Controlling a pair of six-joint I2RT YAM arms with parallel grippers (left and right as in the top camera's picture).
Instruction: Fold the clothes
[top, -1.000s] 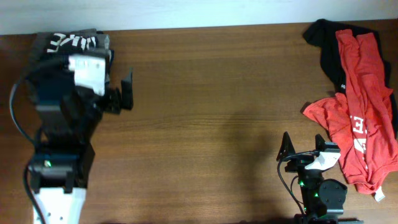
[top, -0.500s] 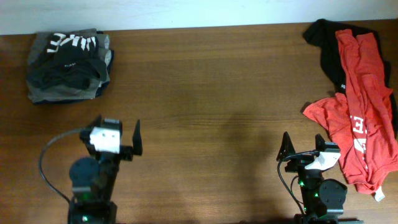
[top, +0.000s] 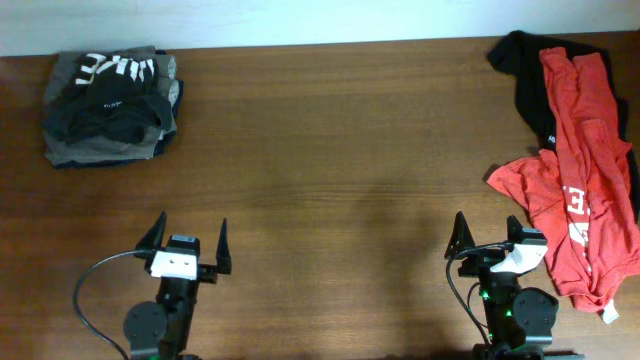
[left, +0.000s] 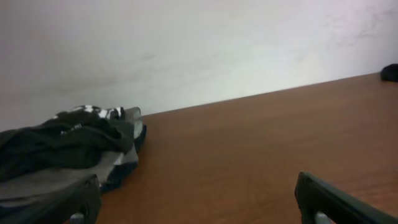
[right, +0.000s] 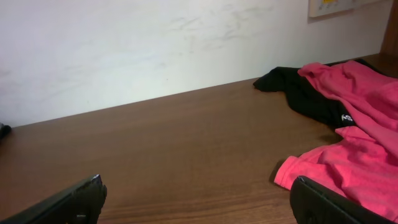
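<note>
Two arms sit at the table's (top: 330, 150) near edge. The left gripper (top: 187, 243) is spread wide and holds nothing, and so is the right gripper (top: 487, 238); both hang over bare wood.

One folded pile (top: 108, 108) lies in the table's far left corner: a black shirt with white lettering on top, grey cloth under it. How many pieces it holds I cannot tell.

One loose heap lies along the table's right edge. It counts one black garment (top: 522, 85) at the far side and what look like two red shirts: one (top: 585, 95) stretched over the black, one (top: 565, 215) with white print nearer the front.
</note>
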